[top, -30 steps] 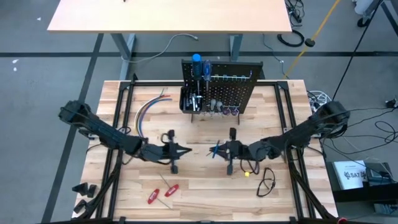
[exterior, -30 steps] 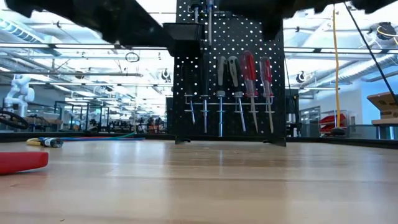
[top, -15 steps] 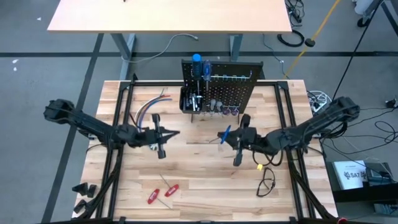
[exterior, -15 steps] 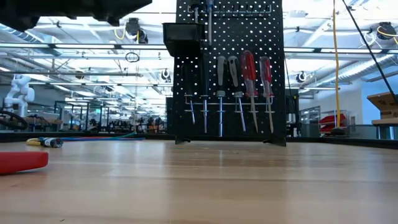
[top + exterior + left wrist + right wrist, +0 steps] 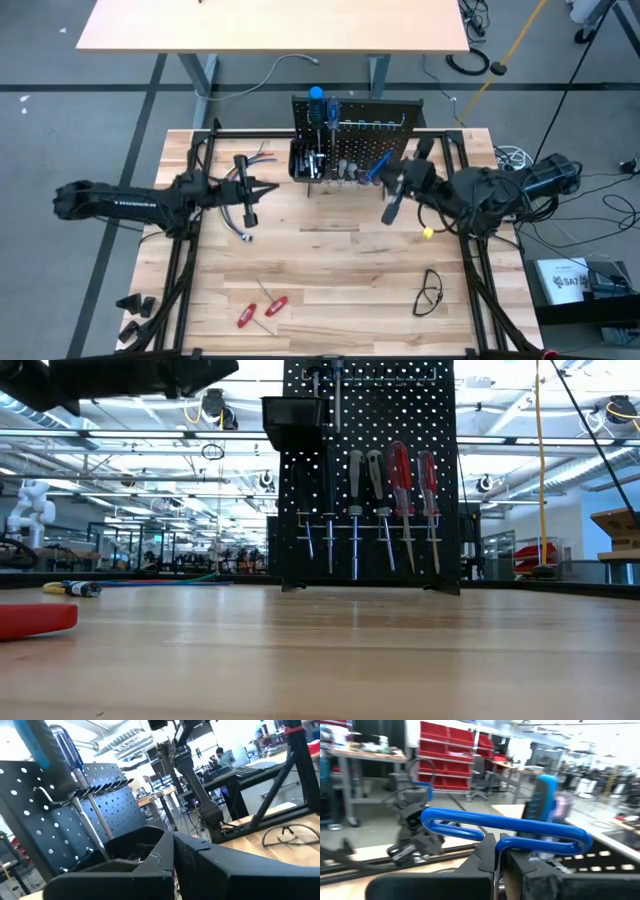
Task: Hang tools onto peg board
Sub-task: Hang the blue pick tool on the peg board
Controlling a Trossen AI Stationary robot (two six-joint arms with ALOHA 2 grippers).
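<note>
fingers of the right gripper (image 5: 377,172) pinching a blue-handled tool (image 5: 505,829) just in front of the peg board (image 5: 385,140) — left gripper (image 5: 268,187) pressed together, empty, above the surface (image 5: 330,290), red tools (image 5: 256,312) near its front edge, more hanging on the board

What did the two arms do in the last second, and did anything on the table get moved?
Both arms drew apart from the table's middle and moved toward the peg board. The right gripper, shut on a blue tool, carried it up to the board's front. The left gripper, shut with nothing visible in it, swung toward the coloured wires. The red tools on the table and the screwdrivers hanging on the board stayed put.
</note>
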